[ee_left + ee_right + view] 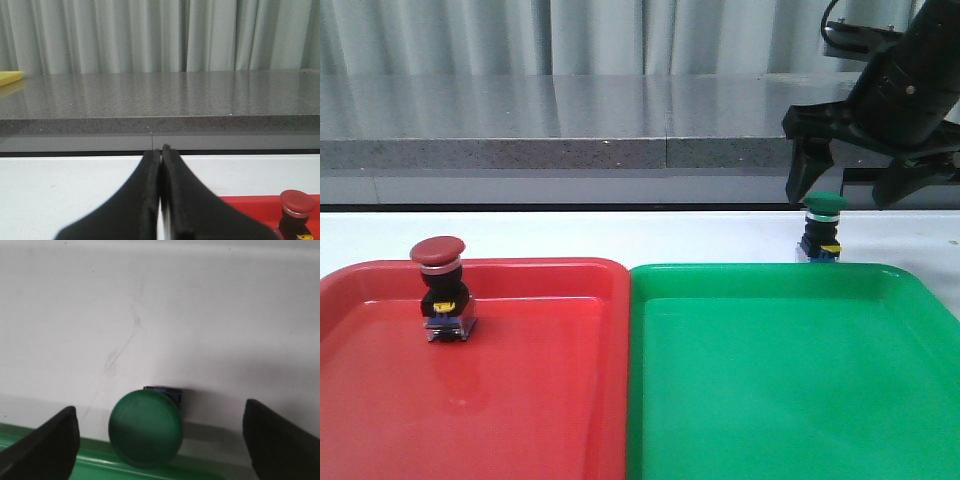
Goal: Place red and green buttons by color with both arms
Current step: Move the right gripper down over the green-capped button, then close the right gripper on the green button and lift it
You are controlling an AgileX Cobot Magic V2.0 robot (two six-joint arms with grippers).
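Your front view misses the left gripper (161,150); only its wrist view shows its 2 fingers (135,200) pressed together, holding nothing. The red button (438,250) stands upright in the red tray (550,400). The right gripper (845,195) hangs wide apart over the green button (823,207), on the worktop (570,235) just beyond the green tray (790,380).

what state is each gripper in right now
Left gripper: closed, holding nothing.
Right gripper: open, above the green mushroom-head push-button, not gripping it.
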